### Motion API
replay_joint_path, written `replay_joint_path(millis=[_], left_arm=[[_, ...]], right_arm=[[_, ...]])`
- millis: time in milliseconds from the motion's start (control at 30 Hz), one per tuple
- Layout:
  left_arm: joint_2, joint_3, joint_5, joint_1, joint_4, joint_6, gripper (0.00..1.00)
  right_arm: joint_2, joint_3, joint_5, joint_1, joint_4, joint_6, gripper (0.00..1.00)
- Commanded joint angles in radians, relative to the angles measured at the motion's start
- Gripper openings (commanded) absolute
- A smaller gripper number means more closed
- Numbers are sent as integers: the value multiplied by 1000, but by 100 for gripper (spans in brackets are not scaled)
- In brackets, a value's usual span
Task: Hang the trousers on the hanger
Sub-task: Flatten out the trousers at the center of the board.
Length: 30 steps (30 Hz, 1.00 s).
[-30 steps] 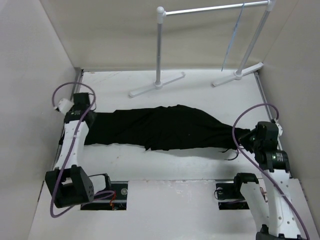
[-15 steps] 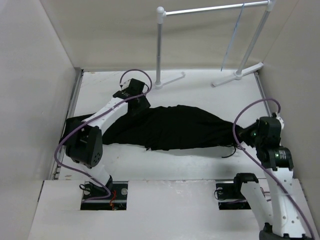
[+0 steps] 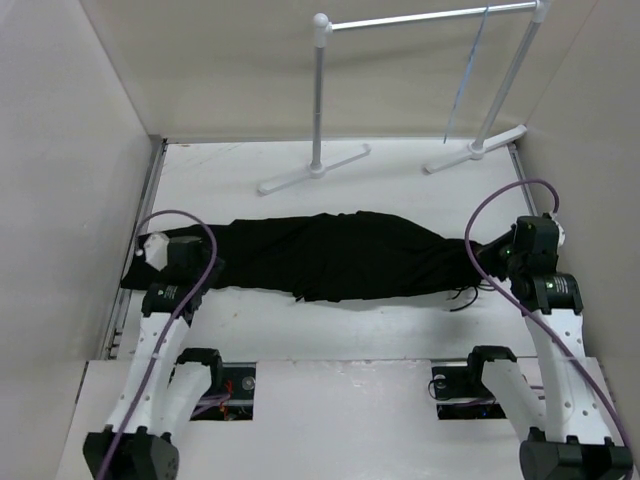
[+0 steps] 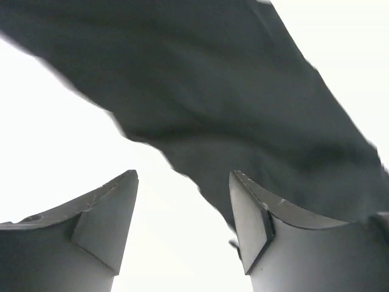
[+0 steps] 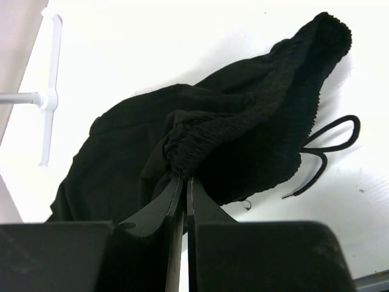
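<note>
Both trousers (image 3: 340, 255) ends manned | left jaws spread, empty | right jaws clamped on waistband (image 5: 194, 146) | hanger (image 3: 464, 78) on rack (image 3: 318, 100) behind

top: high rear overview | wrists: close, forward | shared: trousers (image 3: 340, 255)

No legible writing in view.
Neither the overhead view nor the two wrist views show any lettering, label, brand mark, number or sign that can be read.

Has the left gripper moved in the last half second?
Yes. The left gripper has swung from beside the rack foot back toward the near left, to the trousers' left end.
</note>
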Motion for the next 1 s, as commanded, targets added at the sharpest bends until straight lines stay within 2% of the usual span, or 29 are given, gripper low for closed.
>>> replay_joint_path(millis=[0,100,300,500,600,767,867,967], left_arm=[[-41,-43,11,175,3,-25,61],[11,-70,2,254,88,-57,62],[146,-67,-4,518,121,-100,61],[237,-87,-6,620,132,-126,62],[325,-93,-3,654,224,-108,61],[432,3,39,670,316,-91,16],[438,107,26,648,302,-82,8],[436,211,7,608,288,-80,5]], right_arm=[[-21,14,36,1,55,-14,1],[-54,-25,25,6,49,-20,1],[-72,-78,4,68,34,-33,1],[-81,-72,30,118,25,-56,1],[-75,-72,37,138,28,-59,1],[-48,-58,45,136,43,-66,1],[-11,-42,42,109,78,-71,1],[49,-12,14,30,133,-71,1]])
